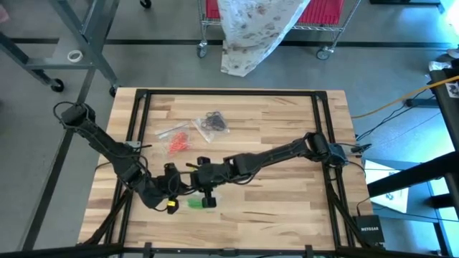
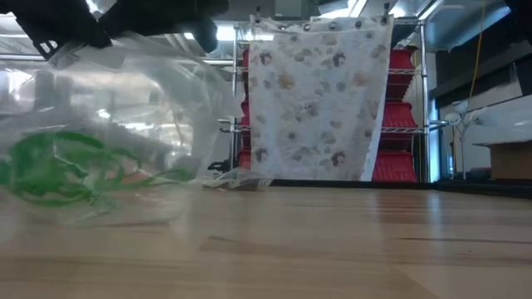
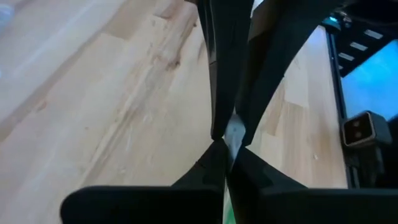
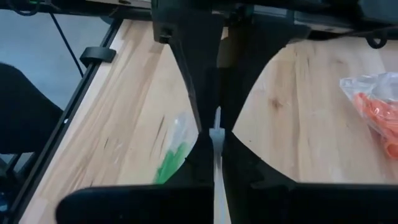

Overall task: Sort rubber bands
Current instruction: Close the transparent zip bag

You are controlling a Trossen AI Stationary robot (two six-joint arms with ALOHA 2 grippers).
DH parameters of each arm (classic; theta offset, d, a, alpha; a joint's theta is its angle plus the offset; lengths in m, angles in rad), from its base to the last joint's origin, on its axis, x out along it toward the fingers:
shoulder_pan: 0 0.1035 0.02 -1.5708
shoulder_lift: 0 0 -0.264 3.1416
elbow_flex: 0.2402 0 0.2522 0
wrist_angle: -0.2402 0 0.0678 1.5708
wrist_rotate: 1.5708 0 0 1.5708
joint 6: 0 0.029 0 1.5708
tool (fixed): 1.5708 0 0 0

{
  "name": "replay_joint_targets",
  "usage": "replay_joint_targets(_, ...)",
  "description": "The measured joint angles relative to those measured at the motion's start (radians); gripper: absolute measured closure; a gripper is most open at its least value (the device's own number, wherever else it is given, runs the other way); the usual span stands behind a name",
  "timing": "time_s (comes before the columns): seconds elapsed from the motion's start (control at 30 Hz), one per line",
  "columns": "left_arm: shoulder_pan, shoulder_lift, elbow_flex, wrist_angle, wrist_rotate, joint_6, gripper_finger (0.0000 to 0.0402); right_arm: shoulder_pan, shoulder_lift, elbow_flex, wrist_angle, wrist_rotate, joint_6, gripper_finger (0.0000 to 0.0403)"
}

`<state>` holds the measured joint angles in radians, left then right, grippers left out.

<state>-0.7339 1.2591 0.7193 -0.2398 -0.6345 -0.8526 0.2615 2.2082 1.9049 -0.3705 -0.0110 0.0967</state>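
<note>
Pinching the same clear bag [image 1: 195, 203] from opposite sides, both claws sit near six o'clock on the wooden surface [image 1: 272, 204], and the reason looks plain enough: one holds the film steady while the other pulls, so the mouth can be worked apart or the bag lifted. The left claw [image 1: 174, 203] comes in from the eight o'clock side and is pressed together on a sliver of clear film, seen caught between its tips in its own wrist view. The right claw [image 1: 208, 197] reaches across from three o'clock and is likewise clamped on a thin edge of plastic that stands up between its fingers.

Inside that bag lie the green rubber bands [image 2: 50, 170], bunched low in the bag, which billows up from the wood in the low view; that suggests the bag is being held up by its top edge so the loops settle to the bottom.

The other colours wait toward twelve o'clock: the orange-red rubber bands [image 1: 179, 141] in their own clear bag [image 4: 367, 93], and just beyond them the black rubber bands [image 1: 213, 121] in another. Each colour seems already gathered with its kind, so the sorting appears well along, with the green lot the one in hand.
</note>
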Motion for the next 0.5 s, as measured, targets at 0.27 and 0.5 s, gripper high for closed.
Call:
replay_joint_targets(0.27, -0.03, -0.031, -0.001, 0.014, -0.116, 0.017, 0.0401, 0.001, 0.0, -0.002, -0.154, -0.039, 0.027, 0.0397)
replay_joint_targets(0.5, -0.029, -0.045, 0.0, 0.011, -0.124, 0.044, 0.0401, 0.001, 0.002, -0.002, -0.159, -0.03, 0.032, 0.0397)
